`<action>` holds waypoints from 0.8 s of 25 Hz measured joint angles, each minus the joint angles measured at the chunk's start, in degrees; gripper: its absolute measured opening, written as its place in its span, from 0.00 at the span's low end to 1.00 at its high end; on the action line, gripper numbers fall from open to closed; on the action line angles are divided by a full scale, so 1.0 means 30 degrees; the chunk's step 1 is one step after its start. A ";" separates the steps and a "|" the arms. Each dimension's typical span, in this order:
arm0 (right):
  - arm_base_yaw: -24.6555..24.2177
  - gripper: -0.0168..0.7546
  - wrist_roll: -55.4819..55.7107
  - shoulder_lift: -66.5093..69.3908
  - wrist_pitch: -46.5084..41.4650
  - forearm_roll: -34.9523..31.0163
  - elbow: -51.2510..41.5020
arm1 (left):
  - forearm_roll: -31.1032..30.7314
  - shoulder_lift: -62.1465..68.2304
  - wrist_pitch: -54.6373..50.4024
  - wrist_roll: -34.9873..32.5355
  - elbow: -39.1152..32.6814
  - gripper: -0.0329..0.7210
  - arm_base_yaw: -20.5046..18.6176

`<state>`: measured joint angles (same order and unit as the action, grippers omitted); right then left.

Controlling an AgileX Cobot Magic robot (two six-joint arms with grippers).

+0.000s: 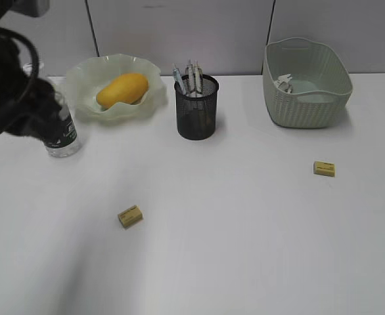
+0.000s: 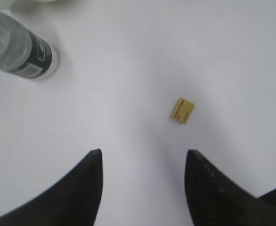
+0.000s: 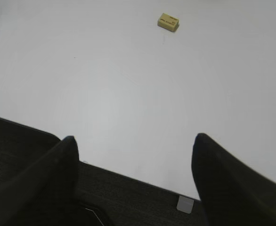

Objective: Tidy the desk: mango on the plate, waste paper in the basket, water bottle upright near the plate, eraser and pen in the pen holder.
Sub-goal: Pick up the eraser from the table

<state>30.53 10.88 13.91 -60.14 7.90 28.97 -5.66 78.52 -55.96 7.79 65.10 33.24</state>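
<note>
Left gripper (image 2: 142, 155) hovers above the desk (image 2: 128, 70), jaws spread, empty, near an eraser (image 2: 182, 110). Right gripper (image 3: 134, 141) likewise spread, empty.

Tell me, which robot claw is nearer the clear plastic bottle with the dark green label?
Left. The left gripper hangs open over the desk near the bottle; the right gripper is open at the desk's front edge.
</note>
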 joint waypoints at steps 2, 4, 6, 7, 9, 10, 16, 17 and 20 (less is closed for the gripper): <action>0.0000 0.78 0.0000 0.0000 0.0000 0.0000 0.0000 | -0.0039 -0.1869 0.0395 0.0000 -0.1709 0.61 0.0000; 0.0000 0.78 0.0000 0.0000 0.0000 0.0000 0.0000 | -0.0059 -0.3700 0.0675 -0.0028 -0.3358 0.61 0.0000; 0.0000 0.78 0.0000 0.0000 0.0000 0.0000 0.0000 | -0.0037 -0.5783 0.0717 -0.0028 -0.4685 0.61 0.0000; 0.0000 0.78 0.0000 0.0000 0.0000 0.0000 0.0000 | 0.0009 -0.6675 0.0738 -0.0028 -0.5332 0.61 0.0000; 0.0000 0.78 0.0000 0.0000 0.0000 0.0000 0.0000 | 0.0148 -0.8800 0.0651 -0.0045 -0.6402 0.61 0.0000; 0.0000 0.78 0.0000 0.0000 0.0000 0.0000 0.0000 | 0.0190 -0.9711 0.0516 -0.0045 -0.6884 0.61 0.0000; 0.0000 0.78 0.0000 0.0000 0.0000 0.0000 0.0000 | 0.0591 -1.5812 -0.1606 -0.0045 -0.8417 0.70 0.0000; 0.0000 0.78 0.0000 0.0000 0.0000 0.0000 0.0000 | 0.0633 -1.6526 -0.1989 -0.0045 -0.8559 0.74 0.0000; 0.0000 0.78 0.0000 0.0000 0.0000 0.0000 0.0000 | 0.0687 -1.8809 -0.2831 -0.0045 -0.8955 0.78 0.0000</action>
<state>30.53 10.88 13.91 -60.14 7.90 28.97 -3.60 22.09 -64.46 7.66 38.24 33.24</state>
